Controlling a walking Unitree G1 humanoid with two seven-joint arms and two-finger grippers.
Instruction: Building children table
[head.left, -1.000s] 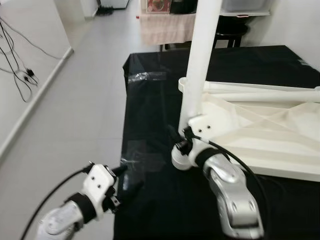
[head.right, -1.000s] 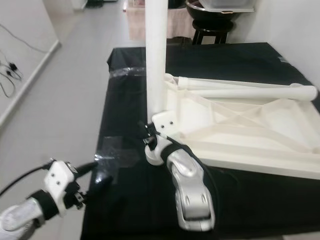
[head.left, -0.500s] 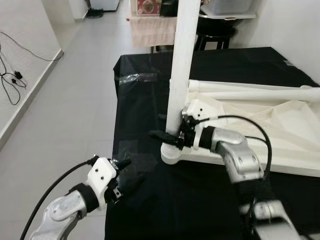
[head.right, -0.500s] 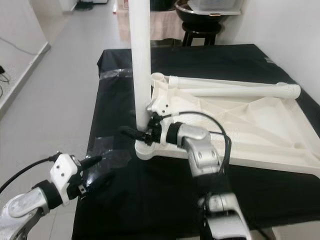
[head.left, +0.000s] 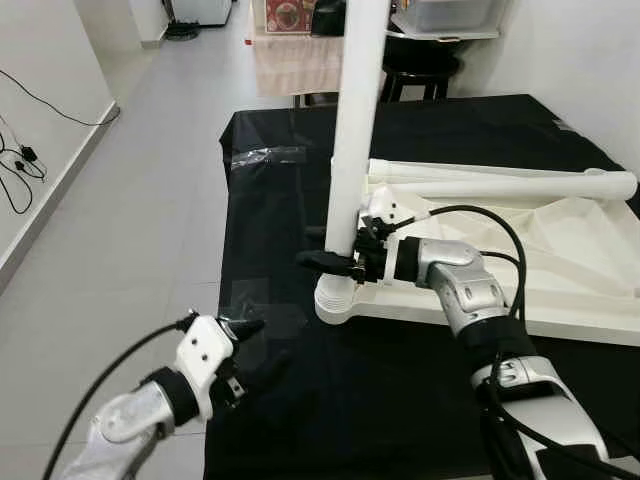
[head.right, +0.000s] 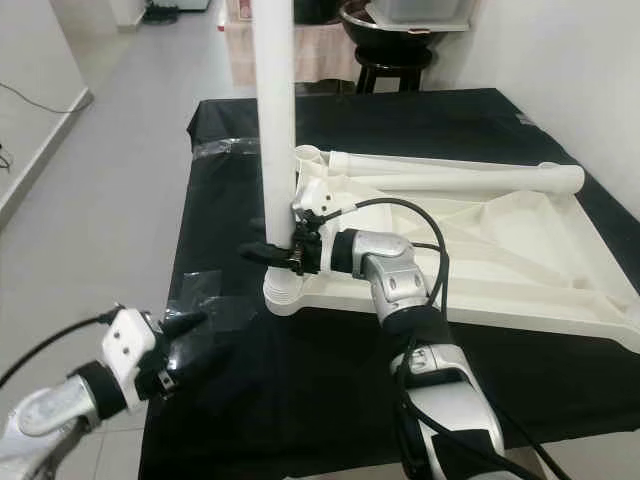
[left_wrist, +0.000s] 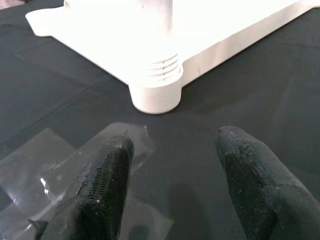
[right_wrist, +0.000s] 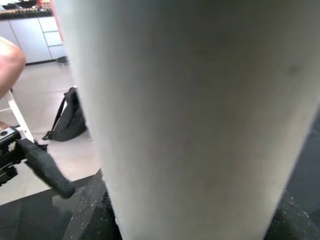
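White plastic: upturned tabletop (head.left: 560, 270) lying at centre right of the frame on a black cloth (head.left: 290, 200); one leg (head.left: 352, 130) stands upright in its near-left corner socket (head.left: 335, 300), a second leg (head.left: 500, 185) lies loose along the far edge.
Right gripper (head.left: 335, 260): clamped round the standing leg just above the socket, one finger on each side.
Left gripper (left_wrist: 172, 165): fingers spread wide, holding nothing, low at lower left near the cloth's edge, pointing toward the socket.
Risk: the leg could tilt or bind in the socket if the grip pushes sideways rather than turning; the light tabletop could skid on the cloth, since nothing braces it.
Change: a second ago the right arm rose from bottom centre; now it reaches in from the right. The camera has also shifted.
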